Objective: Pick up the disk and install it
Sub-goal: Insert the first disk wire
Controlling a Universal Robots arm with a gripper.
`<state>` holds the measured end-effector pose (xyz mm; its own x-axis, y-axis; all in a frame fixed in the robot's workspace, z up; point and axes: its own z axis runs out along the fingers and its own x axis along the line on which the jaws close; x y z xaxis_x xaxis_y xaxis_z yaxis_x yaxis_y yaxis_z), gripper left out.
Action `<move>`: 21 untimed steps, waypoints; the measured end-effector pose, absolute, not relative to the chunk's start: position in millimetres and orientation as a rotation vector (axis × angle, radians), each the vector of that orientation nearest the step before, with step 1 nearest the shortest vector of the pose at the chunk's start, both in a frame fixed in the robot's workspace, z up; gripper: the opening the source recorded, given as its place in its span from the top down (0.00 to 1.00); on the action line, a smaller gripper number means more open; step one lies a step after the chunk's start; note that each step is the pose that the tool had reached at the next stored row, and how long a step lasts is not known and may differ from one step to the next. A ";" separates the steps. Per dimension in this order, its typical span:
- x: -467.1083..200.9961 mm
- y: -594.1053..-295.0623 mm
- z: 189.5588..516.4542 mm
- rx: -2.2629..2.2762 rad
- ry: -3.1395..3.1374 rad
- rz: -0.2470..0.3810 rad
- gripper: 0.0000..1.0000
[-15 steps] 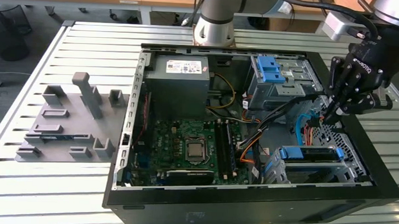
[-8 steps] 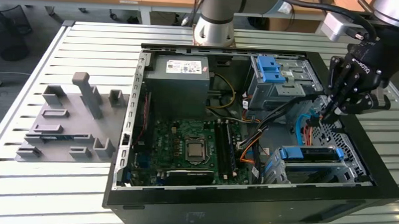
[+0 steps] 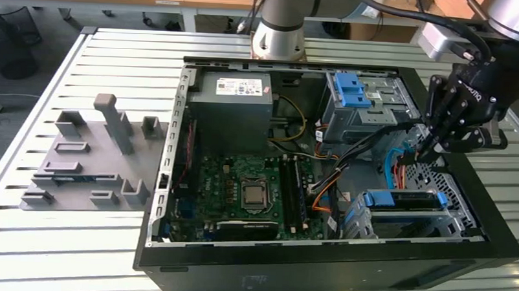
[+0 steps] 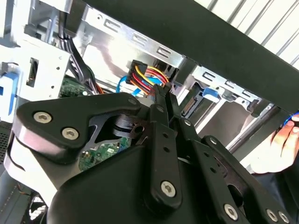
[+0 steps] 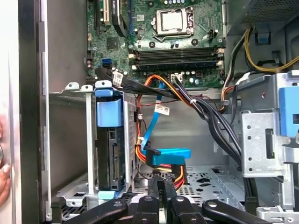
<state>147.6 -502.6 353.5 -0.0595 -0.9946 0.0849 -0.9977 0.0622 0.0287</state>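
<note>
One open computer case (image 3: 167,181) lies on a slatted metal table (image 3: 99,56) and serves as the landmark in the exterior view. Outside it, toward the exterior view's left, a grey moulded fixture (image 3: 90,159) sits on the slats. Inside the case, the motherboard (image 3: 240,190) fills the left part, with the grey power supply (image 3: 235,96) beyond it. Further right stands the grey drive cage (image 3: 360,104) with two blue latches.

The disk (image 3: 404,201) is already seated in a metal bay at the case's near right corner, its blue bracket showing at the end. In the first wrist view the disk (image 5: 111,158) stands on edge in that bay, just beside a blue data plug (image 5: 169,156) and a bundle of red, yellow and black wires (image 5: 175,176).

The gripper (image 3: 424,151) reaches down inside the case between the drive cage and the disk. In both wrist views its fingers (image 5: 153,186) are drawn almost together, only a slit between them, tips at the wired plug (image 4: 142,79); I cannot tell whether they pinch it. It does not have the disk.

A person's hand (image 4: 287,137) shows beyond the case's outer wall.
</note>
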 end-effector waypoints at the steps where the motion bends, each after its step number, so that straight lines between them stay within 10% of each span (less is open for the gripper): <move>1: 147.1 -504.7 353.5 2.097 -2.229 0.057 0.84; 21: 138.7 -525.2 352.6 2.129 -2.256 0.069 0.84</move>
<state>138.7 -525.2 352.6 -0.0578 -0.9966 0.0590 -0.9983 0.0576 -0.0055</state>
